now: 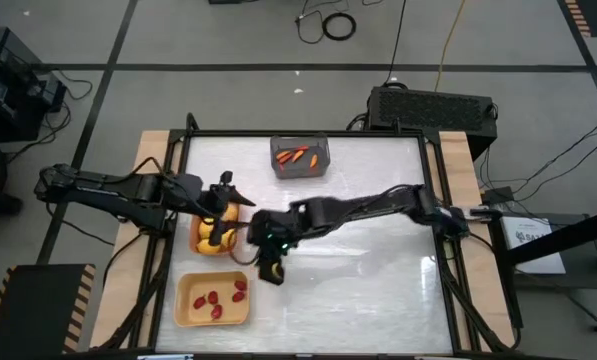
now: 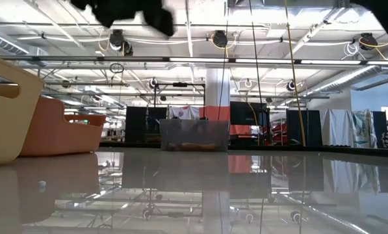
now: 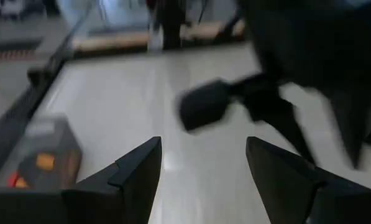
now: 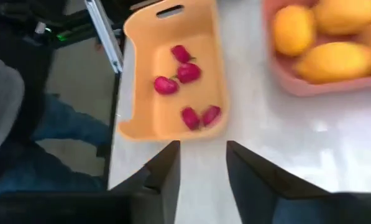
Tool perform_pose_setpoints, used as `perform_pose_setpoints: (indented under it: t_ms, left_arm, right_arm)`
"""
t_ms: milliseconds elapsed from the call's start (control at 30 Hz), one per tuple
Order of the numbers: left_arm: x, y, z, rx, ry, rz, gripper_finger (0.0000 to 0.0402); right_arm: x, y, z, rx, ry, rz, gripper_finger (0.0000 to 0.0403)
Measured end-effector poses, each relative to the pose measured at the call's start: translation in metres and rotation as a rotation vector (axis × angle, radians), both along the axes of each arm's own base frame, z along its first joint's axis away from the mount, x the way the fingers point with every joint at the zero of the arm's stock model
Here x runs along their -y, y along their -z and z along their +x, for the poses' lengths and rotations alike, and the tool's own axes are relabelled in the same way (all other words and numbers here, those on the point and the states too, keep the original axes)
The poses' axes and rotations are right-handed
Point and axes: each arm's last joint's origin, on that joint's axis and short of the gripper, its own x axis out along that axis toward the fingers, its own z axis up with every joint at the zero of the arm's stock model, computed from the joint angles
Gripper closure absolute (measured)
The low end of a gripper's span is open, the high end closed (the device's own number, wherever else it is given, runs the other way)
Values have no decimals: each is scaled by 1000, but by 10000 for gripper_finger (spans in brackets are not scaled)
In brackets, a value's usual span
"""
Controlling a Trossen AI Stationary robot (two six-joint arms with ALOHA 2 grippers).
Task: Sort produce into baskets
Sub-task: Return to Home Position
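step: return home | right gripper spread, empty, by yellow tray, bench left edge | left gripper spread, empty | next: lift clear, pull back

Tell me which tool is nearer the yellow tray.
Right. The right tool hangs just beside the yellow tray; the left tool is farther off, at the orange tray.

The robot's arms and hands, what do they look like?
Both arms are dark, near black, built of slim jointed links: the left arm and the right arm. The left hand and right hand each end in two dark, flat, wedge-shaped fingers. A small green light glows near the right wrist.
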Motion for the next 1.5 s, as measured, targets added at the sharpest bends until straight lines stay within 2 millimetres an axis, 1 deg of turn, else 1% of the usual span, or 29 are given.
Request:
perform_pose_setpoints:
  t_ms: [200,333,400,467,600,667,733,867,933,1033,1167,1300,1400,1500]
  left_arm:
    - [-1,-23,7,251,2,-29,159]
    - [-5,-36,9,382,-14,-37,159]
    - [-8,-41,9,427,-25,-39,159]
    - [-10,-44,9,454,-37,-40,159]
    - [-14,-46,7,471,-57,-38,159]
    - [-16,-48,4,482,-84,-54,159]
    - [-18,-51,0,498,-105,-62,159]
    - [-23,-57,-17,520,-136,-57,159]
    - [-25,-60,-27,525,-146,-58,159]
    - [-26,-62,-44,518,-164,-71,159]
    - [-26,-61,-64,488,-178,-96,159]
    - [-26,-55,-77,477,-186,-125,159]
    - [-26,-41,-83,487,-198,-157,159]
    - [-27,-16,-86,469,-266,-204,159]
  right_arm:
    - [20,-64,-47,44,42,-205,349]
    - [40,-104,-81,83,55,-251,392]
    - [50,-122,-99,103,51,-277,399]
    - [58,-138,-118,118,47,-303,396]
    - [73,-166,-154,168,46,-344,401]
    - [78,-176,-171,186,42,-365,401]
    - [82,-181,-186,203,41,-383,401]
    - [89,-174,-211,202,53,-392,402]
    - [92,-163,-223,212,70,-390,402]
    - [95,-143,-241,272,113,-373,402]
    - [99,-108,-262,390,187,-332,402]
    - [102,-66,-281,493,261,-269,402]
    - [102,-32,-294,520,312,-208,402]
    - [103,0,-308,520,359,-145,402]
